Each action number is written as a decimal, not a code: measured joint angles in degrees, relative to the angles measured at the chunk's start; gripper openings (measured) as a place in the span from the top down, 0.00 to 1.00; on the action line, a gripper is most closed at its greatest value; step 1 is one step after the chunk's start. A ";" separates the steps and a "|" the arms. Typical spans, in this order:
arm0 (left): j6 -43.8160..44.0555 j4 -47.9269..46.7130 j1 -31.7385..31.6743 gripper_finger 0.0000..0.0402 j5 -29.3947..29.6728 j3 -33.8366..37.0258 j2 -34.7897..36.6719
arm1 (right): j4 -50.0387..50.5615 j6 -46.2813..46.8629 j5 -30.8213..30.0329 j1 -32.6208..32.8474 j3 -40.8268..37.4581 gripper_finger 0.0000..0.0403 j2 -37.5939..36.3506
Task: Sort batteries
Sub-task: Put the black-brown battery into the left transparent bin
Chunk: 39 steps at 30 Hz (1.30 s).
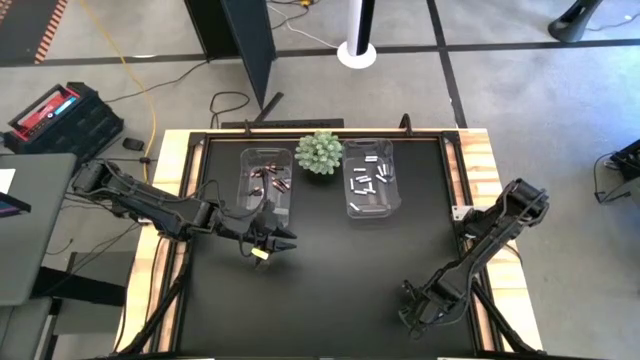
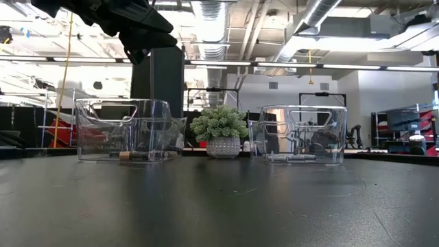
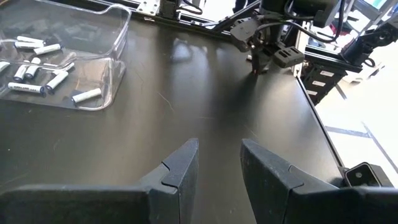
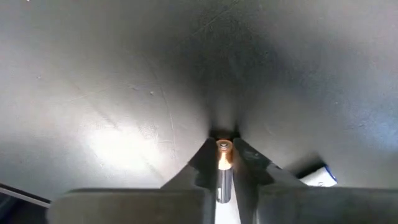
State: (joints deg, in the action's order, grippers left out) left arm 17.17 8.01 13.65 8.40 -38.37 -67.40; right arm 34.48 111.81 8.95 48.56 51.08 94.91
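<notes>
My right gripper [image 4: 224, 163], near the table's front right [image 1: 408, 310], points steeply down and is shut on a dark battery [image 4: 224, 177] with a copper end. My left gripper [image 3: 219, 148] hovers open above the table's left middle [image 1: 285, 241] with nothing between its fingers. Dark batteries lie in the left clear bin [image 1: 266, 178]. Pale batteries [image 3: 37, 74] lie in the right clear bin [image 1: 370, 178]. A small pale thing [image 4: 318, 177], perhaps another battery, lies on the table beside my right fingers. My right gripper pinches the dark battery between its two fingers, which lie along it. The copper end [image 4: 224, 149] lies between the fingertips. The fingers come from above, slanting down. Whether that end touches the table, I cannot tell.
A green spiky plant [image 1: 320, 152] in a pot stands between the two bins at the table's far side. Wooden rails [image 1: 480, 160] border the black mat left and right. The middle of the mat [image 1: 340, 270] lies bare between the two arms.
</notes>
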 joint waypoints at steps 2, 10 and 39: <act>0.00 0.02 0.00 0.71 0.00 0.00 0.00 | 0.18 0.02 0.00 0.00 0.04 0.91 -0.03; 0.02 0.01 0.00 0.71 -0.01 0.00 0.00 | 0.42 0.02 0.08 -0.84 0.07 0.95 -0.07; 0.00 -0.03 0.00 0.71 -0.48 0.00 0.00 | -13.35 -24.82 -3.14 -28.07 -0.03 0.94 0.07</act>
State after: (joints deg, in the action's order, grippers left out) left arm 17.17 7.99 13.65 7.93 -38.37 -67.40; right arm 21.13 86.99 5.81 20.48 51.05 94.98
